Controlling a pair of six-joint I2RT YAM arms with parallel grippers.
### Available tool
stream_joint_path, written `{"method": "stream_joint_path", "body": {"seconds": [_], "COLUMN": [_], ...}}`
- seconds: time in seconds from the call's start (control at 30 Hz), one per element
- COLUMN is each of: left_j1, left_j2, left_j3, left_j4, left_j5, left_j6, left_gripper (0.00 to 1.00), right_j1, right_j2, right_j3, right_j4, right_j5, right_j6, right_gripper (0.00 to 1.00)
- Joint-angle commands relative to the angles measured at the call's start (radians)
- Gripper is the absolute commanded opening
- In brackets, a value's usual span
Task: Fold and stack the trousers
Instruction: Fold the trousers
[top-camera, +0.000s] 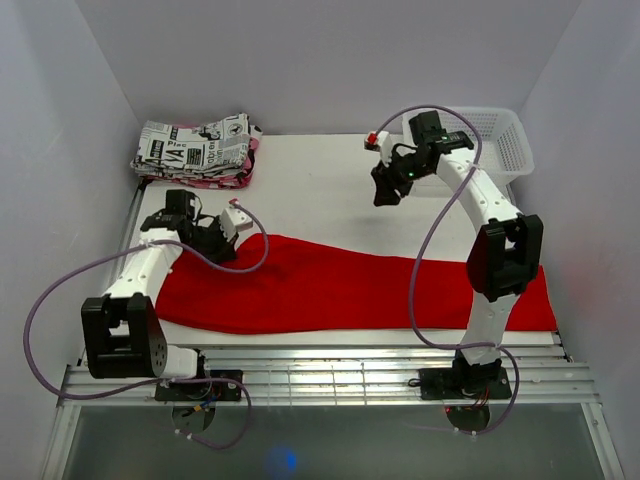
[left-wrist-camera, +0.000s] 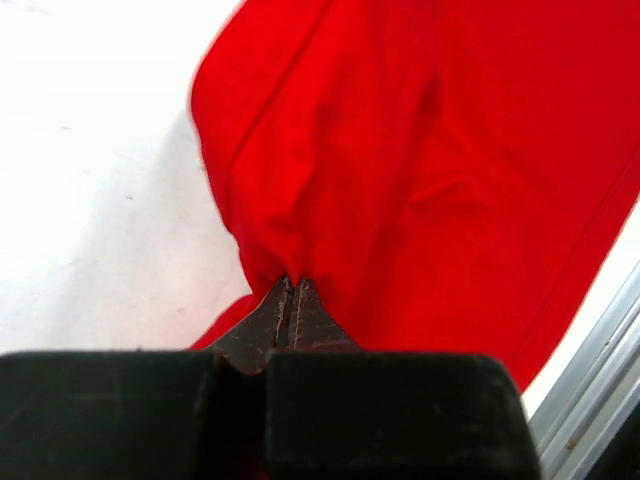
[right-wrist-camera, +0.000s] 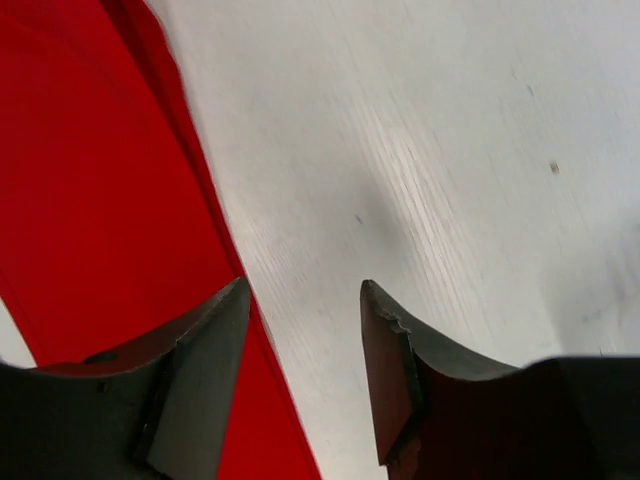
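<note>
Trousers (top-camera: 340, 290) in left gripper (left-wrist-camera: 292, 288)

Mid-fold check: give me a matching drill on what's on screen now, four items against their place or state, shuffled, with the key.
Items
1. left claw
2. right claw
3. trousers
4. white basket

Place or state
A. open, holding nothing
B. at the far right corner of the table
C. shut on red cloth
D. spread lengthwise along the near edge

Pairs: 1-C, 2-A, 3-D, 4-B
</note>
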Motion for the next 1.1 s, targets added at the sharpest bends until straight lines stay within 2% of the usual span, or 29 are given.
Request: {"method": "stream_joint_path", "body": {"seconds": [0.0,0.17,0.27,0.33,0.37,0.53,0.57,0.67,0.83,1.07], "left_j1": [-0.071,-0.122,-0.154,-0.168,-0.173,-0.199,-0.205,-0.219,-0.225,-0.237], "left_j2": [-0.109,-0.239,-0.331,-0.399,-0.419,-0.535,-0.566,-0.597,-0.629,-0.651], "left_j3": [-0.142,-0.362,-0.445,-0.514,-0.537,-0.654,-0.665,-0.696,-0.693,-0.709], "left_j4": [0.129,0.294,0.389,0.435,0.478,0.578,0.596,0.617,0.609,0.612], "left_j5": [-0.075,-0.189,-0.258,-0.307,-0.321,-0.378,-0.388,-0.404,-0.395,-0.379], "left_j6": [0.060,0.065,0.068,0.071,0.071,0.108,0.126,0.146,0.181,0.235], "left_gripper": [0.00,0.00,0.00,0.00,0.00,0.00,0.00,0.00,0.03,0.03], "right_j1": [0.091,0.183,0.249,0.292,0.306,0.392,0.401,0.438,0.489,0.538], "right_j2": [0.030,0.070,0.096,0.125,0.134,0.234,0.249,0.317,0.384,0.461], "right_j3": [0.071,0.045,0.043,0.053,0.063,0.148,0.163,0.229,0.246,0.284], "right_j4": [0.045,0.192,0.259,0.285,0.314,0.373,0.384,0.396,0.437,0.563], "right_j5": [-0.161,-0.222,-0.247,-0.265,-0.268,-0.299,-0.304,-0.347,-0.357,-0.413], "right_j6": [0.140,0.336,0.398,0.427,0.455,0.501,0.521,0.545,0.582,0.743], "right_gripper": [0.54,0.53,0.55,0.60,0.67,0.80,0.84,0.87,0.86,0.87]}}
